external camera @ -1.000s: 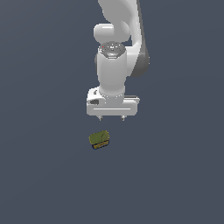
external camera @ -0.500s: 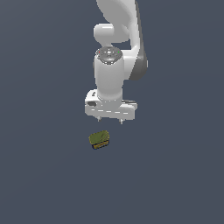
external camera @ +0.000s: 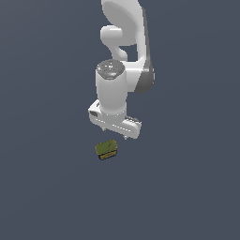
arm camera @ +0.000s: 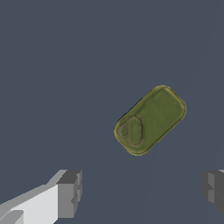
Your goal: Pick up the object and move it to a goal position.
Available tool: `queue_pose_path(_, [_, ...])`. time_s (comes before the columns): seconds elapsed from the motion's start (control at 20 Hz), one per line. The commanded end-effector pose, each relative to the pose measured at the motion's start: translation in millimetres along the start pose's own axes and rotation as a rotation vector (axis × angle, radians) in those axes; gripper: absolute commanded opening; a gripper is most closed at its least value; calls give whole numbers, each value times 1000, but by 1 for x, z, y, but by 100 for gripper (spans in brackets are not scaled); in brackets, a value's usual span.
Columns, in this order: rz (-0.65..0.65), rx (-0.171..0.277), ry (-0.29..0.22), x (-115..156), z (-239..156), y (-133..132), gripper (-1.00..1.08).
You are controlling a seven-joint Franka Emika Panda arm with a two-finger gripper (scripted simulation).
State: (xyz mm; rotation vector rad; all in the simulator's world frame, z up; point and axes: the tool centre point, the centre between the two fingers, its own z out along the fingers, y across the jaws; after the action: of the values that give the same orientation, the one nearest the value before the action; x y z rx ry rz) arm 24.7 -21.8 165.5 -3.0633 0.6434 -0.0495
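The object (external camera: 106, 150) is a small olive-green block with a yellow-orange lower edge, lying on the dark grey floor. My white gripper (external camera: 114, 133) hangs just above it and slightly toward the exterior view's right, pointing down and apart from it. In the wrist view the object (arm camera: 150, 119) shows as a rounded green rectangle lying diagonally, with an oval mark at one end. It lies a little ahead of the gap between my fingers, not inside it. The gripper (arm camera: 142, 192) is open, its two grey fingertips (arm camera: 70, 194) spread much wider than the block, with nothing between them.
The flat dark grey floor (external camera: 47, 187) surrounds the block on all sides. My white arm (external camera: 126, 42) rises behind the gripper toward the top of the exterior view. No other objects show.
The gripper has come lower toward the block and turned about its vertical axis, so the finger line now runs diagonally. The block has not moved.
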Motion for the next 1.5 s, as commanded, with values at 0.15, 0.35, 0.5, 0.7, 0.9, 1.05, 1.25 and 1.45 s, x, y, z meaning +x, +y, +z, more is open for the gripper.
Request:
queue_pose_path(0.15, [171, -2, -8, 8, 12, 6, 100])
queue_pose_path(0.35, [294, -5, -13, 14, 21, 10, 100])
queue_pose_path(0.5, [385, -8, -16, 18, 27, 14, 100])
queue_pose_path(0.7, [507, -13, -18, 23, 36, 19, 100])
queue_pose_path(0.9, [618, -18, -20, 28, 44, 23, 100])
queue_pose_path(1.05, [686, -21, -20, 31, 48, 26, 100])
queue_pose_path(1.25, [753, -25, -20, 34, 53, 28, 100])
queue_pose_path(1.45, [796, -27, -20, 35, 56, 30, 100])
